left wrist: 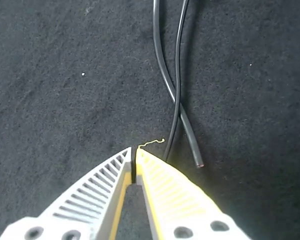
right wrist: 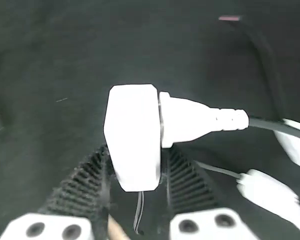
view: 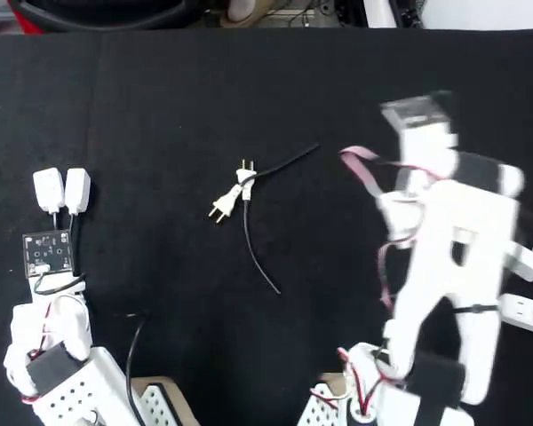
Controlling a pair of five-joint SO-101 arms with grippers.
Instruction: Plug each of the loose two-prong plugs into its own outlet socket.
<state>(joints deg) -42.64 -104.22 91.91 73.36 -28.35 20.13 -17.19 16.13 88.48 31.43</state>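
Two loose white two-prong plugs [view: 230,196] lie side by side mid-table, their black cables crossing. Two white outlet sockets [view: 62,189] sit at the far left on black cables [left wrist: 176,90]. My left gripper [left wrist: 135,150] is shut and empty, low over the cloth beside a cut cable end [left wrist: 197,162]. My right gripper [right wrist: 137,152] is shut on a white outlet socket [right wrist: 132,135], which has a white plug [right wrist: 200,120] seated in its side. The right arm [view: 453,240] stands raised at the right of the table.
Black cloth covers the table [view: 160,106]. More white plug parts [view: 526,311] lie by the right edge, and another white plug [right wrist: 267,192] lies near the held socket. The left arm's base [view: 62,373] fills the front left corner.
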